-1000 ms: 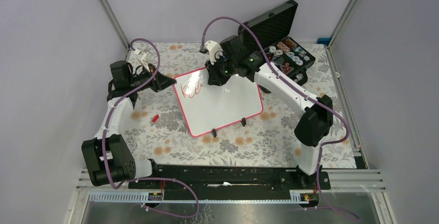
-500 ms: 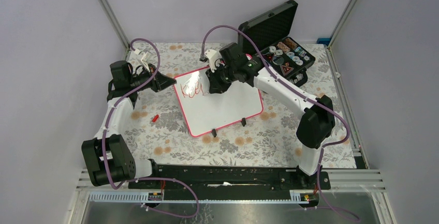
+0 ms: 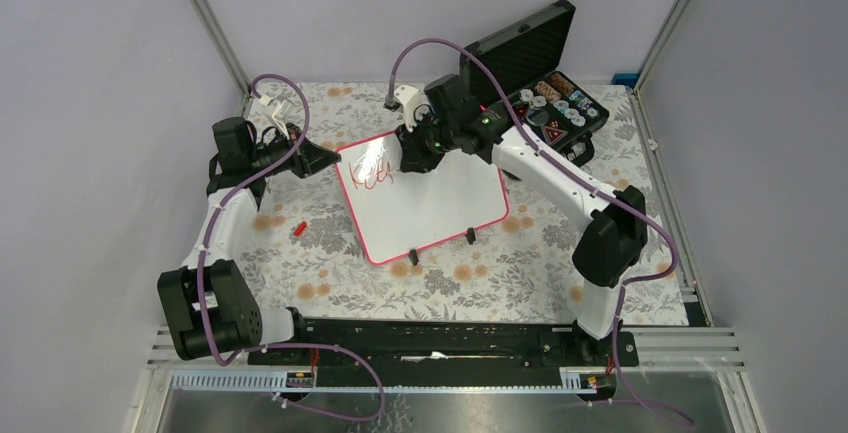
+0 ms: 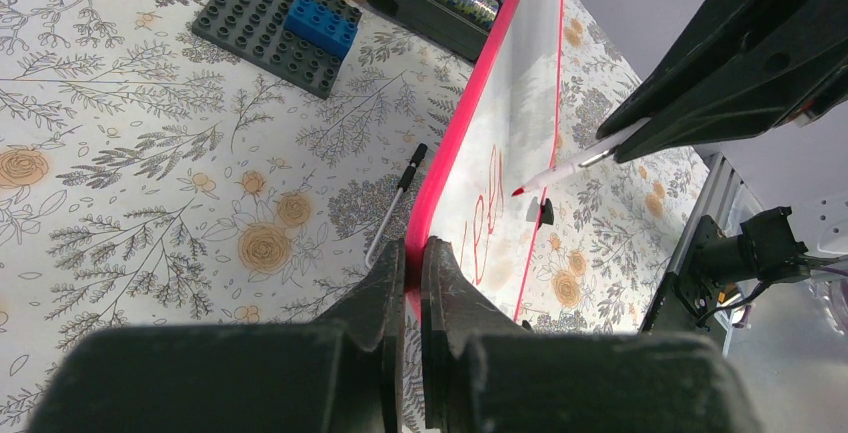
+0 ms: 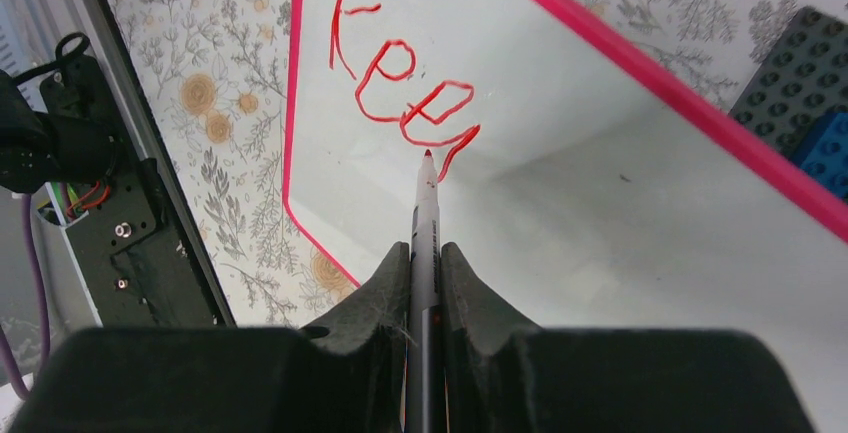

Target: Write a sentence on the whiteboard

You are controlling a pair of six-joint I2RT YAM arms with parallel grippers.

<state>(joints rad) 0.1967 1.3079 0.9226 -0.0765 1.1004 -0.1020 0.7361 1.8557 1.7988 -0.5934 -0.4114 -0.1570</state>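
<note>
Surface: floral tablecloth (image 3: 330, 273) inside a grey-walled enclosure w/ alu. frame posts. Whiteboard (image 3: 430, 203) sits centre of the top view, slightly rotated, pink frame, two black feet on its lower edge; glare at its upper-left corner. Left gripper (image 3: 325, 160) is at the board's left edge. In the left wrist view the left gripper (image 4: 412, 253) has its fingers pinched tight on the pink frame, no gap visible. Right gripper (image 3: 410, 153) is over the board's upper-left area. In the right wrist view the right gripper (image 5: 426, 253) is clamped firmly on a red-tipped marker (image 5: 425, 203), pointing up-frame. Sentence (image 5: 400, 78) is incomplete: red "Kee" plus a part-formed stroke, upper centre of that view. Marker tip is at the end of the last stroke; contact w/ board cannot be confirmed. Black case (image 3: 545, 73) is open at upper right of the top view, contents too small to ID. Red cap (image 3: 299, 227) lies on the cloth left of the board. Black pen (image 4: 395, 208) lies just beside the board edge; grey brick plate (image 4: 240, 23) w/ blue bricks at upper left of the left wrist view.
</note>
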